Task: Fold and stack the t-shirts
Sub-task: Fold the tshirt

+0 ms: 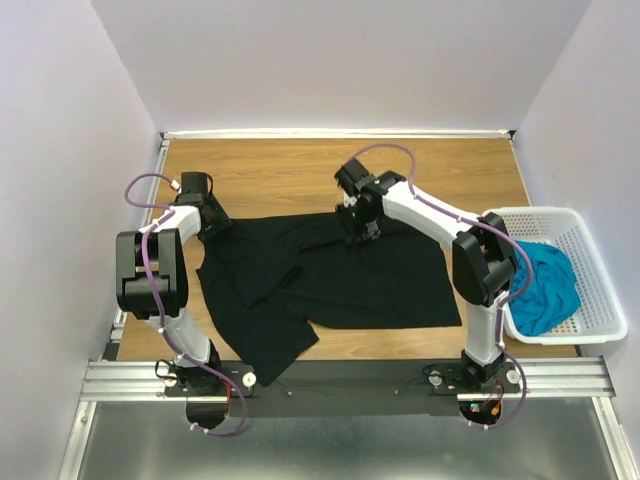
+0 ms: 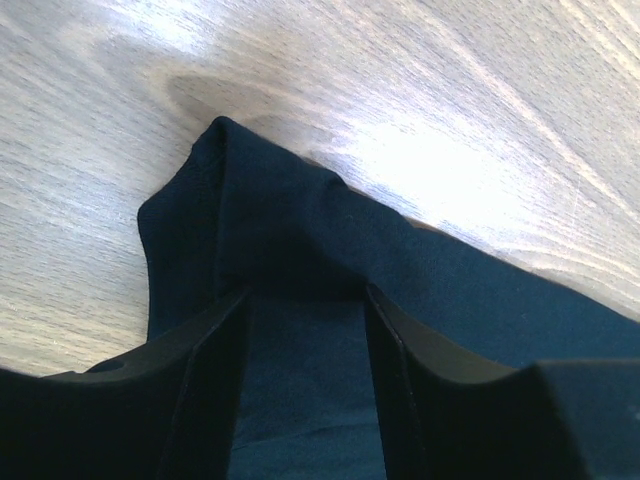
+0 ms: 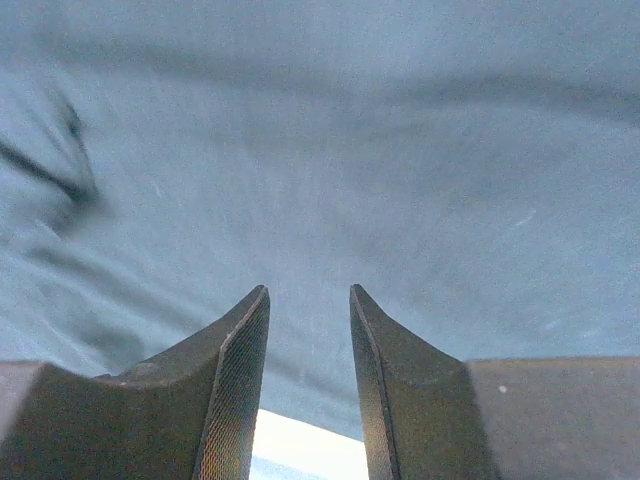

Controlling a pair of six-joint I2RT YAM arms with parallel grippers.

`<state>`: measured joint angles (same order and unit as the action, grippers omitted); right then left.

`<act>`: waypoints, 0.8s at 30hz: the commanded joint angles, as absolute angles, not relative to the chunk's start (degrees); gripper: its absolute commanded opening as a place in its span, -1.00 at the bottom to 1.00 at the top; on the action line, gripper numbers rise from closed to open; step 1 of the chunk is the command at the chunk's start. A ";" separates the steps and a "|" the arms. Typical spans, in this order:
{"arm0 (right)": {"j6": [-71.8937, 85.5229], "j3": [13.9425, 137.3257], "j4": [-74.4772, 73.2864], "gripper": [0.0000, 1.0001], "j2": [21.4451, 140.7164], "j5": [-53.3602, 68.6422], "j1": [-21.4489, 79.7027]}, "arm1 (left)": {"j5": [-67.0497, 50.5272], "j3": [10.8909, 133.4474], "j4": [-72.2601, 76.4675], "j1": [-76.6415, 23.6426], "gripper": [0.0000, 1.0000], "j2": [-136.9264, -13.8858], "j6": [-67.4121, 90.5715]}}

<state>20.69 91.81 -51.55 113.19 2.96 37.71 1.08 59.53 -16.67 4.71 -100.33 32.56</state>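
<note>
Directly beneath the right hand (image 1: 360, 232), a large black t-shirt (image 1: 360, 285) lies spread and rumpled on a wooden surface (image 1: 270, 170). This hand is poised close over the garment's far edge with its two fingers (image 3: 240, 380) parted, a clear gap between them and only dark cloth beyond the tips. Well to the left of it, the left hand (image 2: 305, 292) sits low at the shirt's far left corner. Its fingers stand apart with black fabric filling the space between them, and a folded corner of the shirt peaks just ahead of the tips, with bare wood beyond. They do not yet pinch the fabric. Far to the right of the right hand, a bright teal t-shirt (image 1: 545, 285) lies bunched inside a white lattice basket (image 1: 590, 245), apart from the black one.
</note>
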 commanded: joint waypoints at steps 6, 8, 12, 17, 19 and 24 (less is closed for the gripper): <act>17.23 113.45 -50.80 -0.07 127.16 -4.75 34.19 | 4.57 56.95 -16.88 5.01 0.14 -98.96 31.46; 17.31 116.70 -50.89 -0.07 130.76 -4.48 34.19 | 4.48 56.69 -16.70 5.01 0.14 -98.96 31.46; 17.31 117.86 -50.98 -0.08 134.29 -5.18 34.19 | 4.39 56.25 -16.17 5.01 0.14 -98.70 31.46; 17.14 116.11 -50.98 -0.09 133.77 -6.24 34.28 | 4.39 55.64 -15.91 5.10 0.14 -98.53 31.29; 17.23 115.40 -51.41 -0.09 132.81 -6.33 34.28 | 4.39 55.63 -15.65 4.92 0.14 -98.61 31.29; 17.58 111.72 -52.91 -0.10 132.01 -5.98 34.28 | 4.22 56.07 -15.82 5.01 0.14 -99.23 30.94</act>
